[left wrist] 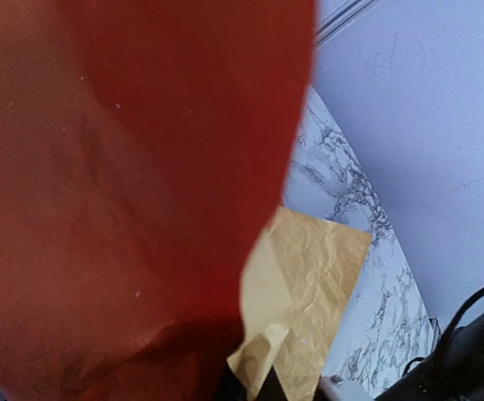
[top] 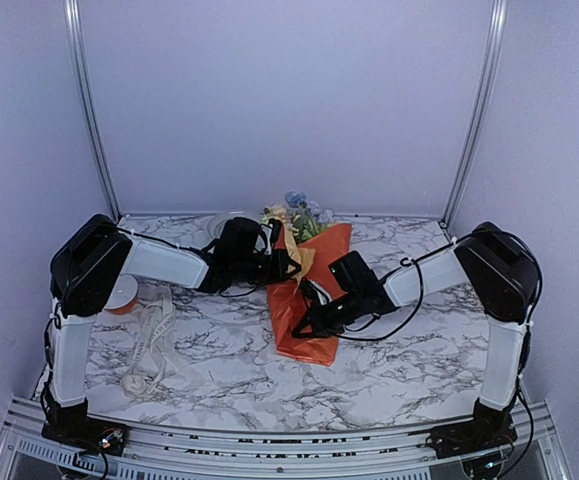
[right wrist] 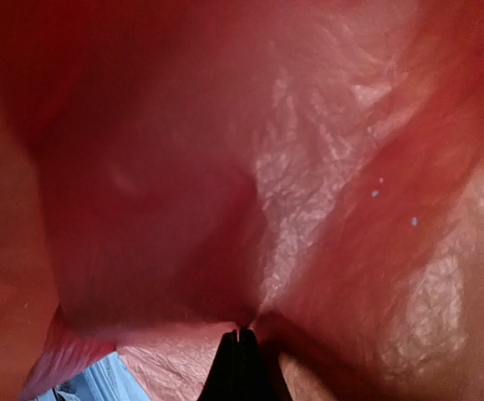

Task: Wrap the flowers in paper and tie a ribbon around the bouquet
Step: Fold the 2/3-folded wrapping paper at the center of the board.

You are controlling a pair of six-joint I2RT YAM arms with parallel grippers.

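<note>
Left pincer clamps a pale flap of the paper, right pincer a lower fold, folding it over the flowers; the ribbon lies apart on the tabletop.

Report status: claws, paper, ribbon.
Shut on crinkly orange paper sheet: left claw, right claw. Pastel flowers poke out far end. Cream-white ribbon loose, untouched, left side.

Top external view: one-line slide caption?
Left fingers and right fingers pinch the orange paper, flowers poking out its far end; ribbon lies loose at left on the table.
</note>
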